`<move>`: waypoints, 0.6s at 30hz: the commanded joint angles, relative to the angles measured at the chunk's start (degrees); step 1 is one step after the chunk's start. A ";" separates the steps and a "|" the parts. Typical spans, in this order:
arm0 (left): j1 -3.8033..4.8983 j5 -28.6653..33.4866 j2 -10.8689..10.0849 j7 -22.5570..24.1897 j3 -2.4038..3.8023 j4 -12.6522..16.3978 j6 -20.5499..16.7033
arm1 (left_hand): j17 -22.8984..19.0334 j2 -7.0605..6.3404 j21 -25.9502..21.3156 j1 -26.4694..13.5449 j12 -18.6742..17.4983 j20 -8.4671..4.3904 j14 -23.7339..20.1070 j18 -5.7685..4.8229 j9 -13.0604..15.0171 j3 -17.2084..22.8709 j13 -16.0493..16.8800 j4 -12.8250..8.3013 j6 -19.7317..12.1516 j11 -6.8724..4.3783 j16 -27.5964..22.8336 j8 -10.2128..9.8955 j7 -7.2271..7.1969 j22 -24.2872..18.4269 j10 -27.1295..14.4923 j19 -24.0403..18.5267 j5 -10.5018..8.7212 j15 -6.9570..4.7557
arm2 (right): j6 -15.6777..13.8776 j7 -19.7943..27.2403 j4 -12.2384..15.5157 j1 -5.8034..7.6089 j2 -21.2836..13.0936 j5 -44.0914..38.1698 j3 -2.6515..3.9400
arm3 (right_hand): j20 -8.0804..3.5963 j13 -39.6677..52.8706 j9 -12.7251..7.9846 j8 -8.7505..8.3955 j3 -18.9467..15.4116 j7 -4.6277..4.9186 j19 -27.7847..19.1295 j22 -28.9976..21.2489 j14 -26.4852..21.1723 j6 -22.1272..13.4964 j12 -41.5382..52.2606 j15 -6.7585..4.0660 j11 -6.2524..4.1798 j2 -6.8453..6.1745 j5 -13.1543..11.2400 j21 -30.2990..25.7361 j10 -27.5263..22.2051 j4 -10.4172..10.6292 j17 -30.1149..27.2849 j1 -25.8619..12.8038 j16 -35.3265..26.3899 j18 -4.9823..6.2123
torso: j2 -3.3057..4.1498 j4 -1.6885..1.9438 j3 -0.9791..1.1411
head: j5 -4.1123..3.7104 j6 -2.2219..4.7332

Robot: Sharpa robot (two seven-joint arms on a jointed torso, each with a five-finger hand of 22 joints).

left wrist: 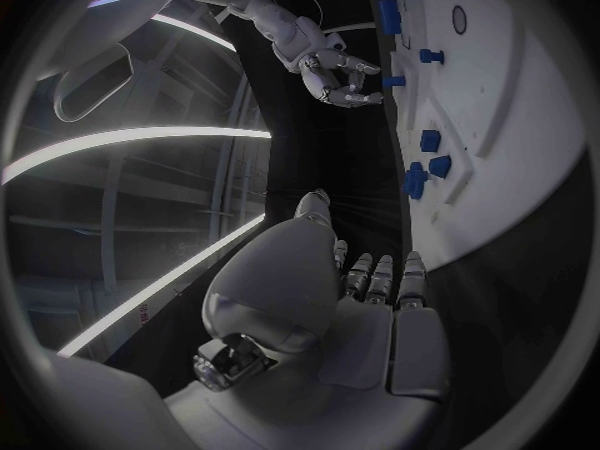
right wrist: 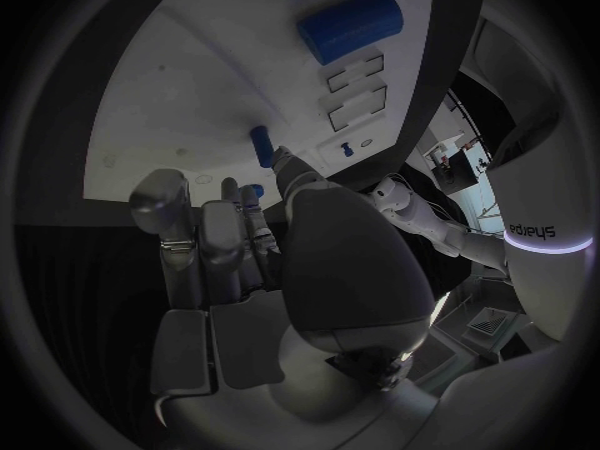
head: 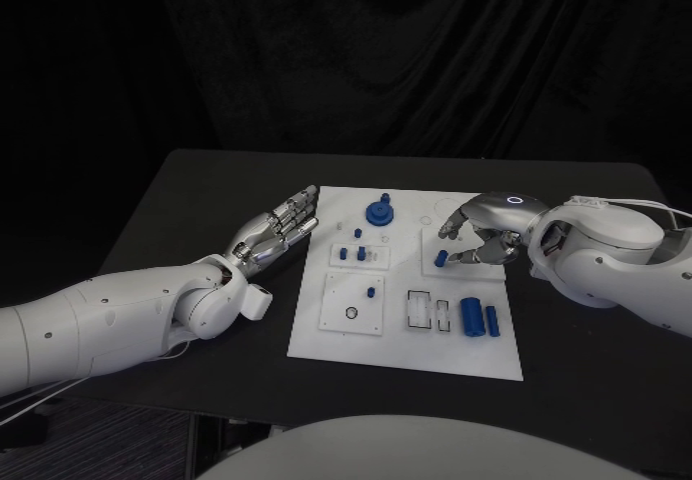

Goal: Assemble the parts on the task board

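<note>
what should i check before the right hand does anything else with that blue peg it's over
1. Right hand over the task board: ok.
2. Its fingers firmly holding the small blue peg: no, though they are near it.
3. Peg upright: ok.
4. Left hand off the board, fingers apart, holding nothing: ok.
5. Two blue cylinders lying clear of the right hand: ok.

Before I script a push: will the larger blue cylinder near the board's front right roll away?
Probably: the larger blue cylinder lies on its side, so a sideways push would likely roll it. It looks rigid and smooth, perhaps slippery. The thinner blue piece beside it could stop it.
</note>
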 commanded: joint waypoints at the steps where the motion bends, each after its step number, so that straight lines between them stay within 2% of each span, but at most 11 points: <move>1: -0.20 -0.43 0.08 8.46 0.05 0.06 0.79 | -0.08 0.31 -0.17 0.24 -0.29 0.51 0.05 -1.12 -0.08 -0.05 -0.05 -0.02 -0.36 0.49 -0.21 0.02 0.19 -0.05 0.02 -0.02 0.42 0.58 | 1.27 -0.75 -0.43 -0.69 0.46 -0.76 0.03 | -0.26 -0.40 -0.24 -0.38 0.04 1.07 0.34 6.16 0.34 0.14 -0.73 -0.24 -0.05 -0.09 0.56 -0.01 0.78 -0.52 -0.25 0.80 -0.35 -0.94 | -0.05 -0.08 -0.09 | 0.02 0.00; 4: -0.28 -0.44 0.07 8.37 0.05 0.07 0.96 | -0.08 0.35 -0.17 0.47 -0.29 0.64 0.05 -1.15 -0.07 0.05 -0.05 -0.06 -0.36 0.69 -0.21 0.02 0.29 -0.06 0.03 -0.02 0.53 0.72 | 1.19 -0.50 -0.65 -1.19 0.82 -0.76 0.03 | -0.30 -0.76 -0.39 -0.40 0.23 1.37 0.38 6.18 0.37 0.45 -1.26 -0.27 -0.05 -0.06 1.36 -0.02 1.37 -0.86 -0.32 1.26 -0.44 -0.97 | -0.15 0.01 -0.10 | 0.06 0.00; 7: -0.36 -0.44 0.05 8.26 0.05 0.09 1.11 | -0.08 0.38 -0.16 0.65 -0.29 0.73 0.05 -1.17 -0.07 0.13 -0.05 -0.09 -0.38 0.85 -0.21 0.02 0.38 -0.05 0.04 -0.02 0.63 0.81 | 1.19 -0.34 -0.80 -1.68 1.16 -0.77 0.03 | -0.38 -1.08 -0.50 -0.35 0.62 1.38 0.41 6.20 0.42 0.98 -1.70 -0.36 -0.14 -0.01 2.81 -0.09 2.56 -1.27 -0.33 1.80 -0.50 -0.97 | -0.15 -0.06 -0.08 | 0.16 0.00; 14: -0.53 -0.44 0.13 8.03 0.05 0.13 1.48 | -0.08 0.69 -0.13 1.08 -0.27 0.95 0.05 -1.19 0.00 0.45 -0.03 -0.01 0.11 1.52 -0.21 0.12 1.26 0.00 0.10 0.02 0.74 1.05 | -0.26 0.36 -1.76 -2.32 2.15 -0.77 0.04 | -0.89 -0.95 -0.45 0.01 2.67 1.06 0.43 6.29 0.48 2.70 -1.27 -0.94 -0.84 0.02 5.68 -0.15 6.91 -1.82 -0.26 2.87 -0.57 -0.96 | -0.16 -0.06 -0.10 | 0.18 0.00; 18: -0.62 -0.44 0.23 7.87 0.05 0.08 1.75 | -0.08 0.75 -0.13 1.13 -0.27 0.97 0.05 -1.19 0.01 0.50 -0.03 -0.02 0.13 1.64 -0.21 0.12 1.38 0.00 0.11 0.02 0.76 1.07 | -0.74 0.67 -2.10 -2.45 2.66 -0.77 0.04 | -1.10 -0.75 -0.23 0.38 3.55 0.82 0.47 6.32 0.57 3.76 -0.99 -1.17 -1.11 -0.09 6.04 -0.08 8.04 -1.89 -0.11 3.10 -0.50 -0.97 | -0.15 -0.03 -0.10 | 0.10 0.00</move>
